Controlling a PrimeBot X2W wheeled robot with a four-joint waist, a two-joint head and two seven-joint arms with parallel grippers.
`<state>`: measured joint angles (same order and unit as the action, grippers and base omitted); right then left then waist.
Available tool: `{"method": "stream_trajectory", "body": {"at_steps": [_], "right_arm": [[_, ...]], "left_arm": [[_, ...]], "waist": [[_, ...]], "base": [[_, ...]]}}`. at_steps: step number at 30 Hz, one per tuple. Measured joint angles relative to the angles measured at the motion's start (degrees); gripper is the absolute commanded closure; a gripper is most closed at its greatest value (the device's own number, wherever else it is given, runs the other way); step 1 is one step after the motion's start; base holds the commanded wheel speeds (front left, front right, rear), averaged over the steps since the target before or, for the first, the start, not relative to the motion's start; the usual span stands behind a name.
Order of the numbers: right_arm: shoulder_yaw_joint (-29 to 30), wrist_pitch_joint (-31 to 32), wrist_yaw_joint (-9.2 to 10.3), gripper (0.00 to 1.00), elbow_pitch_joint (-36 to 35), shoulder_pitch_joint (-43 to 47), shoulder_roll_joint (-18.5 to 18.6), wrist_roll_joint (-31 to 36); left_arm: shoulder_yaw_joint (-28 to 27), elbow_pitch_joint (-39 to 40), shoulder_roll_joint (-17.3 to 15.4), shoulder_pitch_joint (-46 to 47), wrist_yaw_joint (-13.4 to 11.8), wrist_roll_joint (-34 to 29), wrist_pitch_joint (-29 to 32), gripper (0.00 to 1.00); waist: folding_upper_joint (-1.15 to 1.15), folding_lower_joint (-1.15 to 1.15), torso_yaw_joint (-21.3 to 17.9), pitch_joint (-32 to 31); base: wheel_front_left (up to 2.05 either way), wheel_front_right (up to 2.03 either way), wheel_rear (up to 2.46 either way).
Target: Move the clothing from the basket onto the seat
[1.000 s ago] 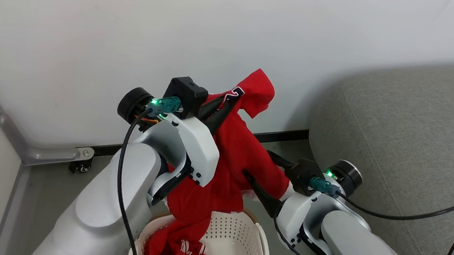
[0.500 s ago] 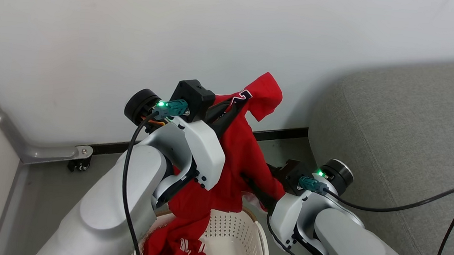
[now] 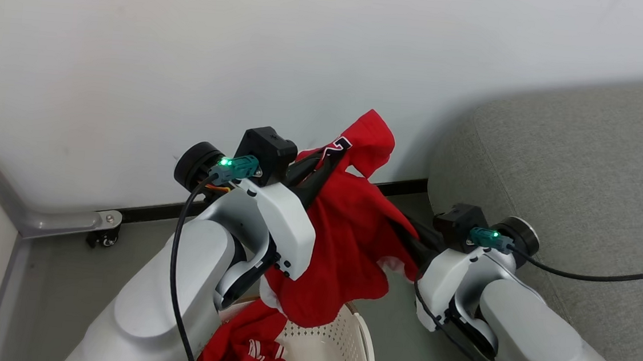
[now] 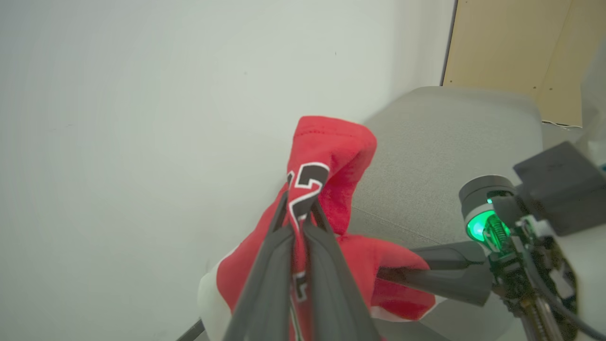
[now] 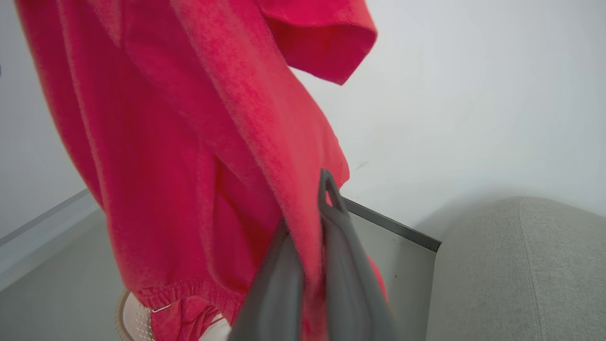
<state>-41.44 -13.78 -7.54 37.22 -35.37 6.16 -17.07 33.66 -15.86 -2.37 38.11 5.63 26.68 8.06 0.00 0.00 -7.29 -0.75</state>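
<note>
Head view: left gripper clamped tight on a red garment at its numbered top, right gripper clamped on its side, above basket; seat at right.

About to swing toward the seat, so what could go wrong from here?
1. The lifted garment hangs with its hem at the basket rim, close to the second garment; it could snag or drag that along.
2. The left claw pinches a narrow fold by the number print, the right claw one edge; either may slip mid-swing.
</note>
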Motion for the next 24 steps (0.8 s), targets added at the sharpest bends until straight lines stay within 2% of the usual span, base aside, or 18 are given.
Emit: {"method": "stream_trajectory", "body": {"at_steps": [1,24], "right_arm": [[0.6,0.0,0.00,1.00,-0.1,0.0,0.3,-0.1],[16.0,-0.4,0.00,1.00,-5.5,2.4,12.3,0.7]], "left_arm": [[-0.1,0.0,0.0,-0.2,-0.2,0.1,-0.2,0.01],[1.3,-0.8,0.1,-5.6,-0.4,1.6,-4.2,0.00]], "waist": [[0.00,0.00,-0.1,0.0],[0.00,0.00,-5.7,-0.8]], "base": [[0.00,0.00,0.00],[0.00,0.00,0.00]]}}
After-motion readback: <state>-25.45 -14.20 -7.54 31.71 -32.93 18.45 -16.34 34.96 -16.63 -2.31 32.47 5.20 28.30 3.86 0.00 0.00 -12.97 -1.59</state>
